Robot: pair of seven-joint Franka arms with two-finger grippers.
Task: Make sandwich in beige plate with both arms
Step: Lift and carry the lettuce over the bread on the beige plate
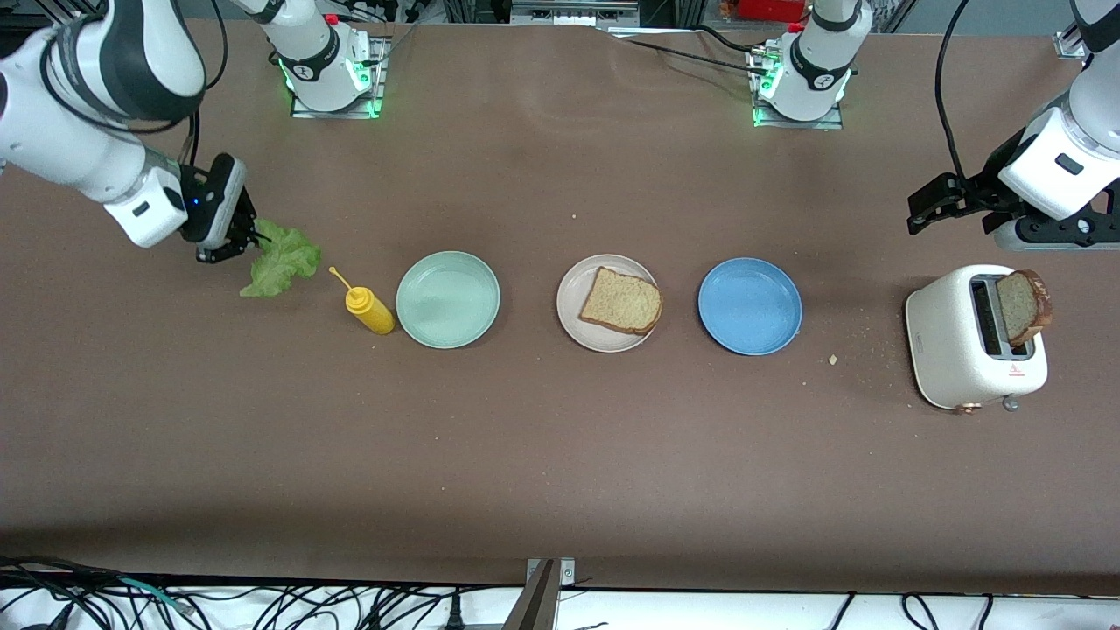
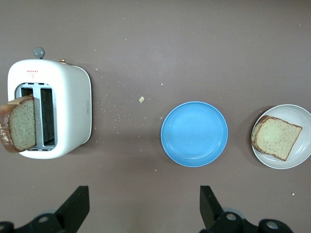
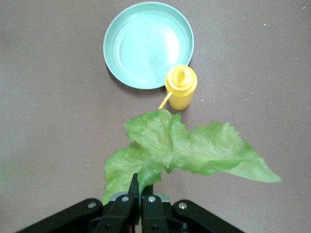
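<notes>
Front view showing the right claw [image 1: 229, 248] clenching on the ruffled lettuce leaf [image 1: 282, 260] at the right arm's end of the desk [image 1: 560, 455], beside the yellow squeeze bottle [image 1: 369, 309]. Lying on the beige plate [image 1: 573, 313], between the mint-green plate [image 1: 447, 299] and the blue plate [image 1: 750, 305]: one bread slice [image 1: 622, 301]. Hanging released near the white toaster [image 1: 971, 341], the left claw [image 2: 143, 204]. Sticking up from a toaster slot, a second slice [image 1: 1024, 304].

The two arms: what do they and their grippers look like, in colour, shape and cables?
Both arms have rounded white shells with dark grey joint bands and black cables. The right gripper and left gripper are black with two slim fingers. Green lights glow at both bases.
</notes>
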